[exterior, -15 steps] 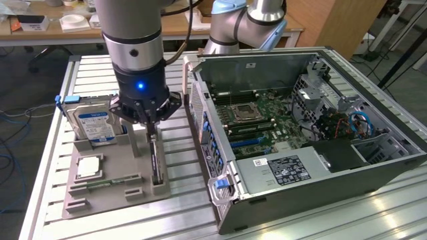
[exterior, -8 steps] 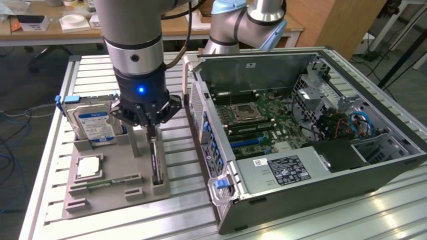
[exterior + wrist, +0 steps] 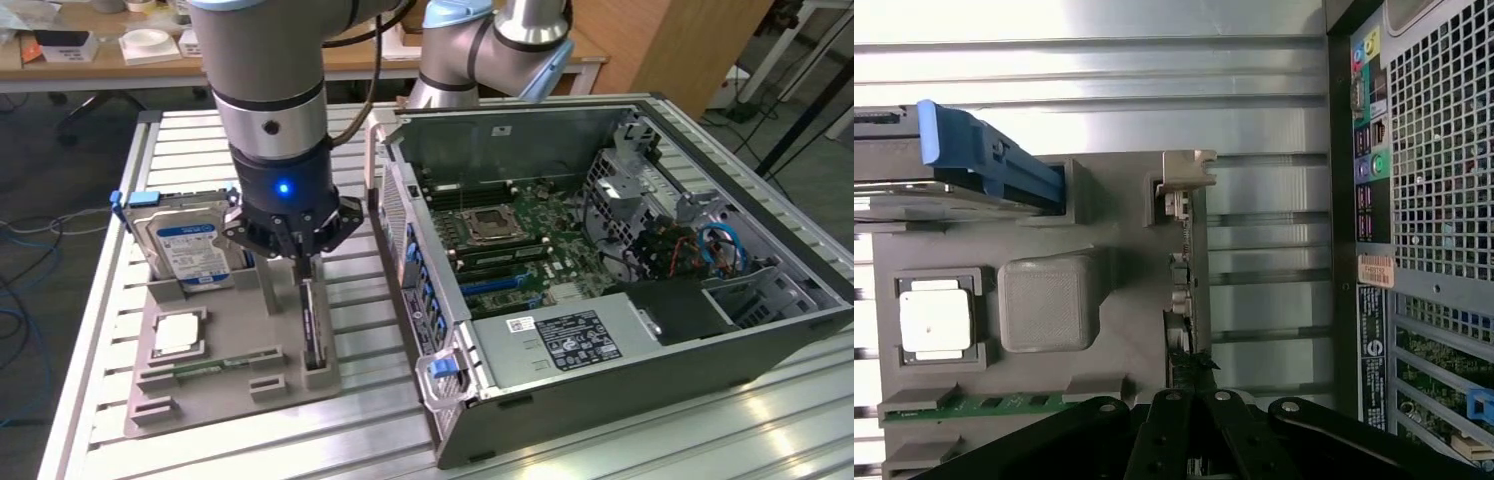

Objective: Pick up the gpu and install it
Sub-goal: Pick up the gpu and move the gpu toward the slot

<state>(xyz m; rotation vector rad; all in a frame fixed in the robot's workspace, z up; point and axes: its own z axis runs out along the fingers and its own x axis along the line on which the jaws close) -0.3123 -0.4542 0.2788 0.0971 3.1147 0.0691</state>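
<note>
Directly under end effector (image 3: 304,262), gpu (image 3: 312,330)

One gpu (image 3: 312,330), one hard drive (image 3: 194,250), one processor (image 3: 178,335), one memory stick (image 3: 214,367) (green), one case (image 3: 601,410).

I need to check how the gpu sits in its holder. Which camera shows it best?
The wrist view: the gpu stands edge-on in the grey holder, with its silvery bracket clear. The exterior view shows it as a thin dark strip under the tool.

gpu (image 3: 314,335): thin dark card, standing on edge in grey holder (image 3: 214,395) slot, silvery bracket (image 3: 1189,170) at one end
</note>
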